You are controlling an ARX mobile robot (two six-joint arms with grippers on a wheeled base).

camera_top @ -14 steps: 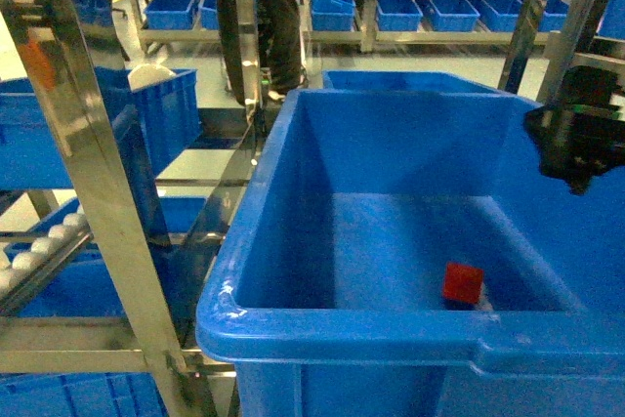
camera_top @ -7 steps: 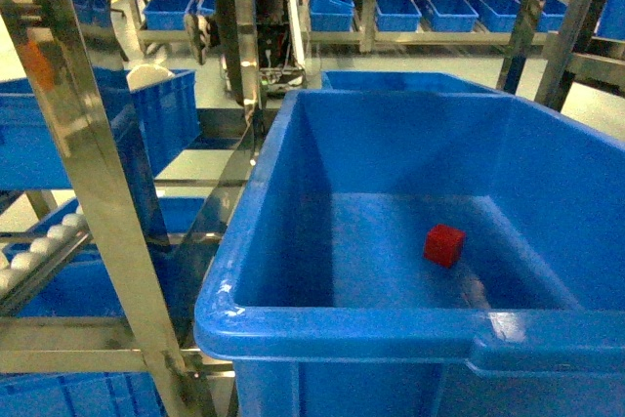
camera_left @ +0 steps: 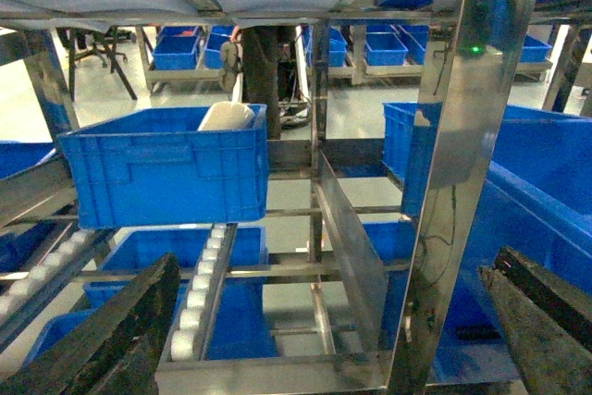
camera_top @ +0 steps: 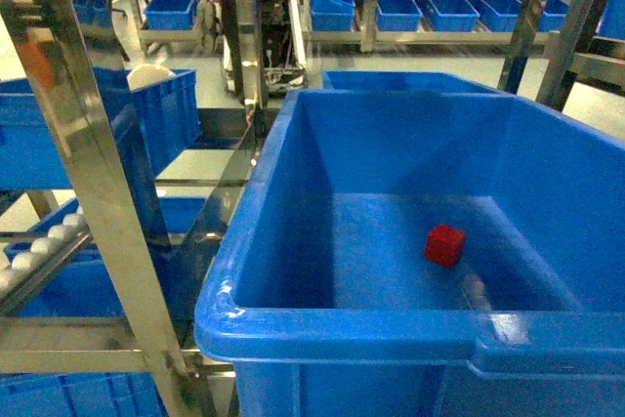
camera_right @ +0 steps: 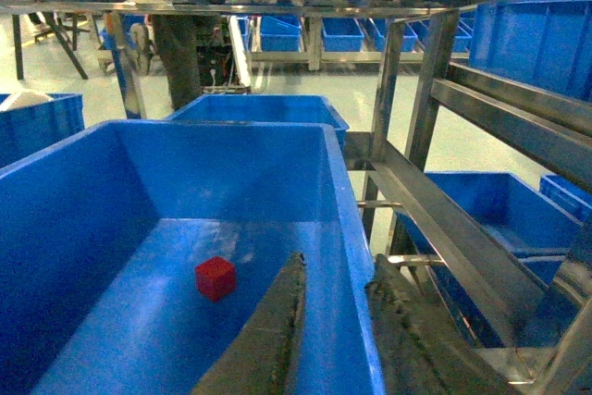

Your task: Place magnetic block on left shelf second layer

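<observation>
The magnetic block (camera_top: pixel 445 245), a small red cube, lies loose on the floor of the large deep blue bin (camera_top: pixel 342 324) on the steel rack level. In the right wrist view the magnetic block (camera_right: pixel 215 277) sits left of my right gripper (camera_right: pixel 335 265). That gripper is open by a narrow gap with nothing in it, and the bin's right rim (camera_right: pixel 340 219) shows through the gap. My left gripper (camera_left: pixel 335 265) is open wide and empty, facing the rack's roller track (camera_left: pixel 205 275). Neither gripper shows in the head view.
Shiny perforated steel uprights (camera_top: pixel 88 153) stand left of the bin, with white rollers (camera_top: pixel 39 241) beside them. A smaller blue bin (camera_left: pixel 166 178) holding a white thing sits on the left rack. A slanted steel rail (camera_right: pixel 453 219) runs right of the bin. More blue bins (camera_top: pixel 430 12) line far shelves.
My right gripper, at the head view's right edge a second ago, has left that view. The red block has shifted from near the bin's front wall to farther back and now lies still.
</observation>
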